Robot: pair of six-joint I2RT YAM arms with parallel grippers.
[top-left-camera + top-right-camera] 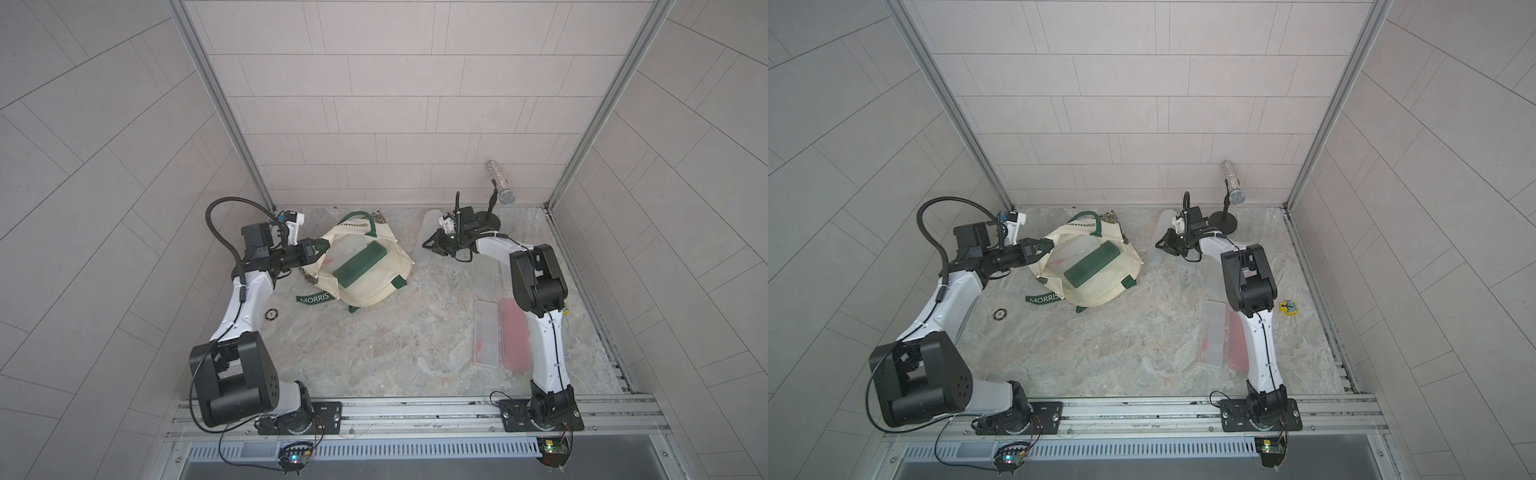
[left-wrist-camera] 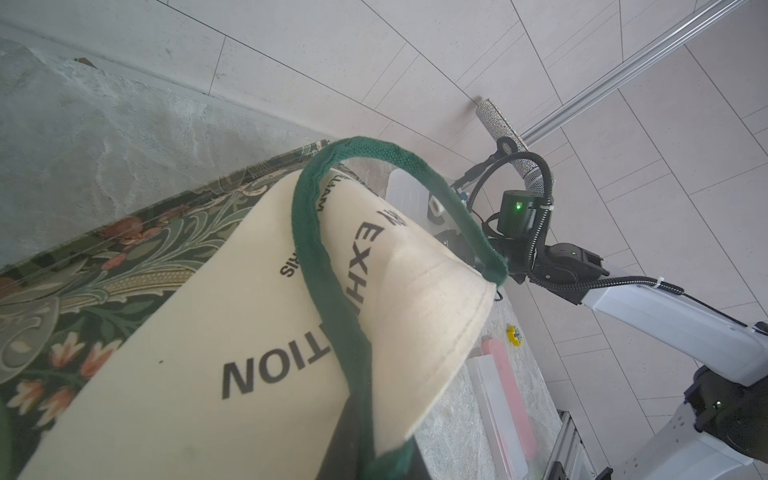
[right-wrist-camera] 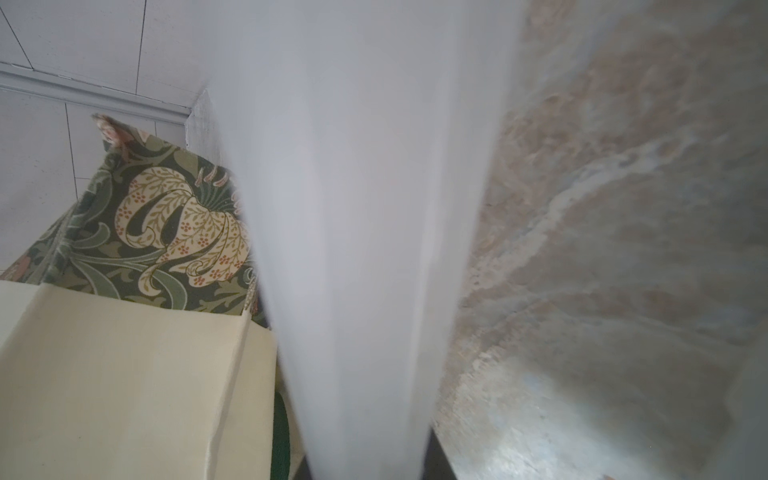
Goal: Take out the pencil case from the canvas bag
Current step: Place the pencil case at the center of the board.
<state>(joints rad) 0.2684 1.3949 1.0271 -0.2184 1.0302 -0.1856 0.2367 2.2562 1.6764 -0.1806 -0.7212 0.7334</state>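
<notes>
- In both top views, the left gripper (image 1: 318, 244) is clamped on the rim of the canvas bag (image 1: 374, 286). The right gripper (image 1: 432, 246) is clamped on a frosted pencil case (image 1: 429, 224) just outside the bag. A green pencil case (image 1: 359, 264) lies inside.
- The left wrist view shows the bag's lettered face and green strap (image 2: 332, 291).
- In the right wrist view, the frosted pencil case (image 3: 374, 208) fills the middle, with the floral band (image 3: 166, 224) beside it.

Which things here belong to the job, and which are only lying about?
Job: canvas bag, green pencil case inside it, frosted case held by right gripper, left gripper.
Lying about: microphone, clear case, pink case, yellow piece, black ring.
</notes>
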